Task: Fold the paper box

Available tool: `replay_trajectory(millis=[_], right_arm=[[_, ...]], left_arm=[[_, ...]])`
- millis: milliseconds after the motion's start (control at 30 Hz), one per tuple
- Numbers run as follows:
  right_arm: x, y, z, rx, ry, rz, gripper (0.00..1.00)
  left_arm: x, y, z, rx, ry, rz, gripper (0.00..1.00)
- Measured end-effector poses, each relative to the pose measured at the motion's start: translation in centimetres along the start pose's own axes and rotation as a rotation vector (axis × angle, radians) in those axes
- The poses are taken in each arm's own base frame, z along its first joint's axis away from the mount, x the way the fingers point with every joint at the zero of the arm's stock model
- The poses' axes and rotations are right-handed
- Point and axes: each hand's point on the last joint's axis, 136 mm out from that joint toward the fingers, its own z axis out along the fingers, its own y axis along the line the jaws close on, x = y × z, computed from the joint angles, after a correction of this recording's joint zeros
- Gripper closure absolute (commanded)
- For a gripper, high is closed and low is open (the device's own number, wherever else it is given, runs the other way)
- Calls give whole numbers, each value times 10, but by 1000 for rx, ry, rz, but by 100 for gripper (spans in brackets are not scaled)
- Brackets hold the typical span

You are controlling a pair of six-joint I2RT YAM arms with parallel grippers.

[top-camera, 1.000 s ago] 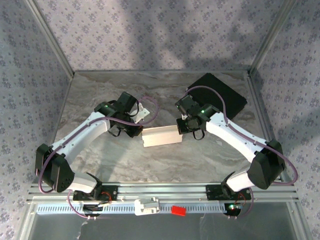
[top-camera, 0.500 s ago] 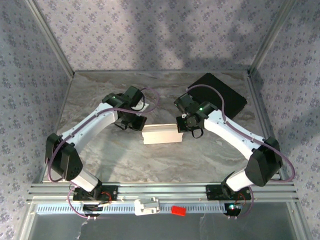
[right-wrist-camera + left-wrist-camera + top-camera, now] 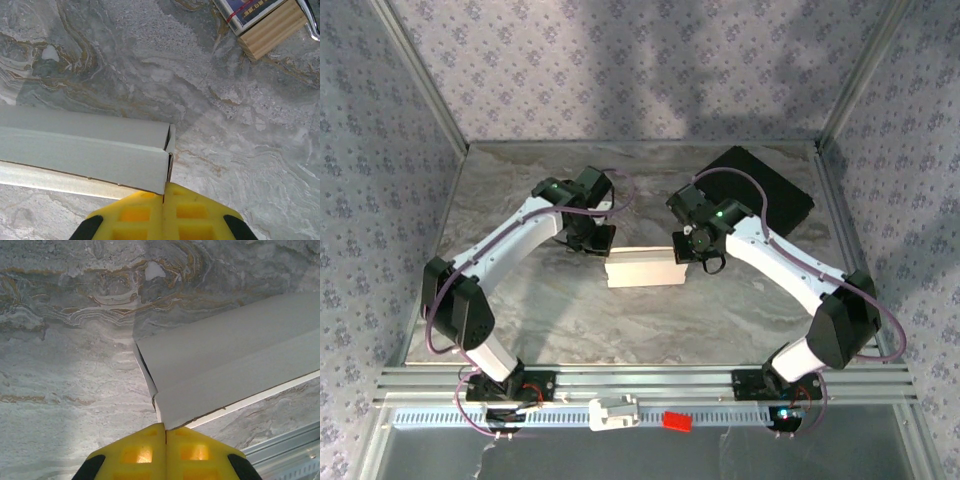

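Both arms meet at the box point(image 3: 643, 270), which is held up above the worktop point(image 3: 570, 330) as a long, low white sleeve between the two tools. The left tool point(image 3: 165, 432) is closed, its yellow fingers pinching the thin card at the box's corner. The box's end corner sits directly at its tips. The right tool point(image 3: 164, 192) is likewise closed on the thin card, with the opposite end of the box just ahead and to the left of its tips. An end flap point(image 3: 145, 372) stands slightly ajar ahead of the left tool, and a dark gap runs along the seam on the box's long edge, so the form is probably only partly closed. Beyond the right tool lie a black case point(image 3: 770, 190) and a small packet point(image 3: 260, 20), both well apart from the box. Hazards from here: the card looks thin, so closed tips pressing inward from both ends could buckle the sleeve rather than tuck its flaps. Uneven pressure could twist the box between the tools. A tip catching the loose flap on its outer side could crease it backward, and the unsecured seam could spring open once contact is released.
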Motion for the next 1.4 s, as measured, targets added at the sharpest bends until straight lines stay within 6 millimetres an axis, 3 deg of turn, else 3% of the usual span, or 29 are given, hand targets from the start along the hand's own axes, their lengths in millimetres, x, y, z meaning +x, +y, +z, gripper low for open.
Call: replay_trajectory(millis=[800, 1400], right_arm=[[-3, -9, 1, -10, 17, 12, 100], [-4, -10, 6, -26, -88, -49, 100]], left_arm=[[-1, -9, 3, 59, 71, -133, 100], [1, -7, 11, 120, -71, -64, 100]])
